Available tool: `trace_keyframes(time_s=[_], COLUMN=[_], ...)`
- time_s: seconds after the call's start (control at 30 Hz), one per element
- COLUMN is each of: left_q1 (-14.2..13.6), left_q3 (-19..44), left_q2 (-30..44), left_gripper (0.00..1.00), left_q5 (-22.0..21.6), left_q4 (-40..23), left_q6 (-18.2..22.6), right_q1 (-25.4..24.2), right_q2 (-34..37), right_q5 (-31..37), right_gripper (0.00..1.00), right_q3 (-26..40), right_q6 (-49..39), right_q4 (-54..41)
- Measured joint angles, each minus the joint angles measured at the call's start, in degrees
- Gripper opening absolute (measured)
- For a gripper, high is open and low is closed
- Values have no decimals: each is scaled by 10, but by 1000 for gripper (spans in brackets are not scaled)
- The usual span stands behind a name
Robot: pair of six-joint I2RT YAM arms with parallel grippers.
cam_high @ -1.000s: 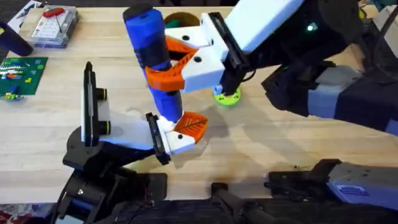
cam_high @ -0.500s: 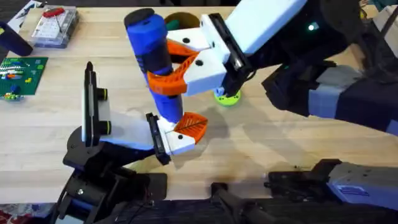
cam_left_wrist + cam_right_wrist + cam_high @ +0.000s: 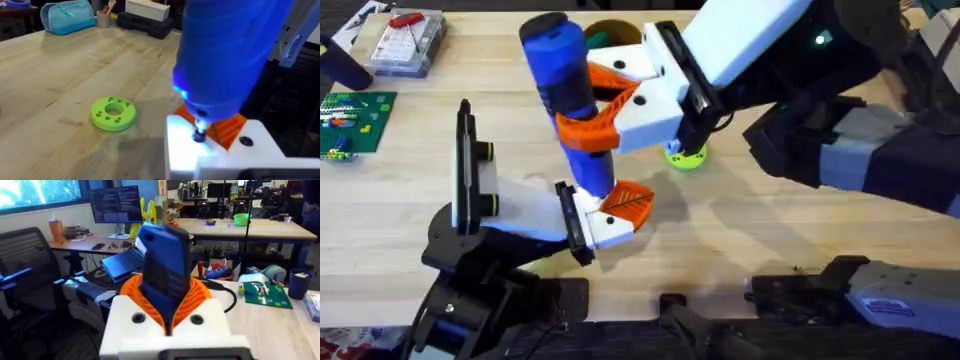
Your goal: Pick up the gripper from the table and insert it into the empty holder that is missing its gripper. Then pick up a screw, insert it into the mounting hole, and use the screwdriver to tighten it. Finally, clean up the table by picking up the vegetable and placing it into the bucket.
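Observation:
My right gripper (image 3: 610, 108), white with orange pads, is shut on the blue screwdriver (image 3: 565, 90) and holds it upright, tilted a little. The screwdriver's thin bit presses on a small dark screw (image 3: 200, 136) in the white body of my left gripper (image 3: 618, 210), beside an orange ribbed pad (image 3: 227, 127). A blue light glows near the tool's tip (image 3: 181, 92). In the right wrist view the screwdriver (image 3: 165, 265) stands between the orange pads. The orange-yellow bucket (image 3: 618, 29) is at the far edge, just right of the screwdriver. A small green bit at its rim may be the vegetable.
A bright green disc with holes (image 3: 686, 156) lies right of the screwdriver, also seen from the left wrist (image 3: 113, 112). A clear parts box (image 3: 408, 42) with a red-handled tool sits at the far left, and a green circuit board (image 3: 355, 118) lies below it.
A second ago the screwdriver and right gripper shifted slightly toward the near edge. Over the last half second nothing visibly moved.

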Motion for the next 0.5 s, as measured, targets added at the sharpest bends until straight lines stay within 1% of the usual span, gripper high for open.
trace_keyframes(time_s=[0.27, 0.5], left_q1=[0, 0], left_q3=[0, 0], left_q2=[0, 0], left_gripper=[11, 11], left_q5=[-2, -3], left_q4=[1, 1], left_q6=[1, 1], right_q1=[0, 0], right_q2=[3, 4], right_q5=[-16, -20], right_gripper=[24, 24], right_q3=[-1, -2], right_q6=[9, 11], right_q4=[45, 58])
